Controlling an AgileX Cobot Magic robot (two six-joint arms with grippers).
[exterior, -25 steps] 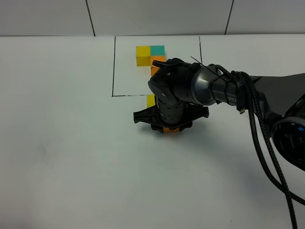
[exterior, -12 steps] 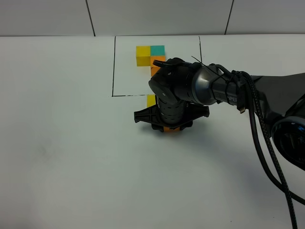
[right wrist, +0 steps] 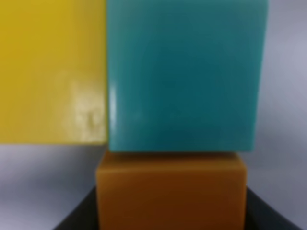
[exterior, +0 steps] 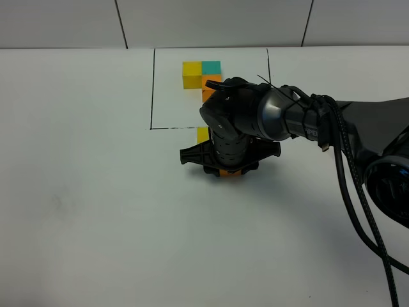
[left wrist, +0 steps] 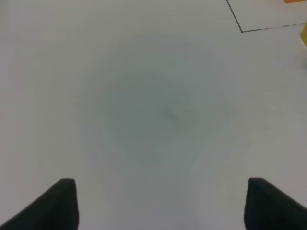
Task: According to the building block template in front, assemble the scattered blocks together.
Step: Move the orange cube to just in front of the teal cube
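Blocks of three colours sit close together right under the right gripper [exterior: 229,167]. From the right wrist camera, the yellow block [right wrist: 53,72] and the teal block [right wrist: 187,74] stand side by side and touch. The orange block [right wrist: 170,191] sits against the teal one, with a dark finger showing at each of its sides. The jaws are squeezed in tight, and they look to be pinching the orange block.

In the high view the right arm [exterior: 275,118] hides most of this. Only a bit of the yellow block [exterior: 202,135] peeks out at about 11 o'clock from the gripper, and a thin strip of the orange block [exterior: 229,173] shows below it — the teal one is hidden there.

At 12 o'clock from the gripper, near the far edge of the white table [exterior: 83,192], lies the building block template [exterior: 202,75]. It has a yellow cube and a teal cube next to each other and an orange cube partly behind the arm, all inside a thin black frame [exterior: 152,89]. The loose blocks lie just outside that frame's near line.

The left gripper [left wrist: 160,203] hangs over bare table with its two dark fingertips [left wrist: 62,201] far apart — it holds nothing. A corner of the black line shows far off in that view.
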